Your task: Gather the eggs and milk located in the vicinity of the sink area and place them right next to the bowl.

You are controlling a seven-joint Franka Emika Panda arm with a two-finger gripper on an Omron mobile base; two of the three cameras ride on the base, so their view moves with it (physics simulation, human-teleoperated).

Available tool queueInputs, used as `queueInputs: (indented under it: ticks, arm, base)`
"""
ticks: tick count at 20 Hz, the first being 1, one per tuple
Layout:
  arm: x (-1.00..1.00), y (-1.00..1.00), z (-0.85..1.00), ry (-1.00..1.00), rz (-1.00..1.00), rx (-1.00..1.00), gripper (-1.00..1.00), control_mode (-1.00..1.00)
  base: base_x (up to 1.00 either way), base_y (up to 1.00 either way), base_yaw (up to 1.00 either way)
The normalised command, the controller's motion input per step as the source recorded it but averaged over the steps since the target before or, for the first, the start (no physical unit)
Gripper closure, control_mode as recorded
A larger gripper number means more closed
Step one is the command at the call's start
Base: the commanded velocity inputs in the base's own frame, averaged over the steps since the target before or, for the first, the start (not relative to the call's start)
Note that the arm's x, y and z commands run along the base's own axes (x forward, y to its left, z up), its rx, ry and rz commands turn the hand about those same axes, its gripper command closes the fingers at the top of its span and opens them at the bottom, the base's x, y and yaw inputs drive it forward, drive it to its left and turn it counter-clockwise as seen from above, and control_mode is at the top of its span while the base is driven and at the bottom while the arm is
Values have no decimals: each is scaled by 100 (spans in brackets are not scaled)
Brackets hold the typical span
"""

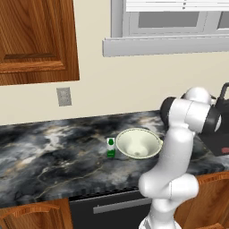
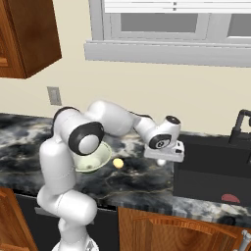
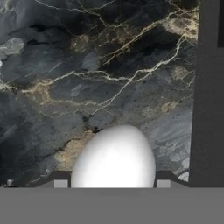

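White egg (image 3: 114,156) sits betw. the pincer (image 2: 162,161) tips, both touching its sides, clenched on it just above the marble counter (image 3: 87,78), near the sink edge (image 3: 209,87). Yellowish egg (image 2: 117,163) lies beside the bowl (image 1: 138,143), milk (image 1: 111,147) at the bowl's other side. Bare counter around.

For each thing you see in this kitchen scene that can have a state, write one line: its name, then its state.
milk: upright on the counter, beside the bowl.
bowl: upright, nothing seen inside.
yellowish egg: lying on the counter near the bowl.
white egg: between the fingertips.
gripper: closing around the white egg.
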Motion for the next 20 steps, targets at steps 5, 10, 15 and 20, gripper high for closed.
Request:
queueInputs:
  ticks: [5, 10, 15, 20]
  arm:
    - [-95, 54, 60, -35, 11, 0, 100, -100]
    - [-71, 76, 36, -30, 13, 0, 100, -100]
    - [-29, 42, 5, -29, 12, 0, 100, -100]
    - [-8, 0, 0, -13, 16, 0, 100, -100]
  base:
    - [0, 0, 0]
    - [0, 0, 0]
    - [0, 0, 0]
    - [0, 0, 0]
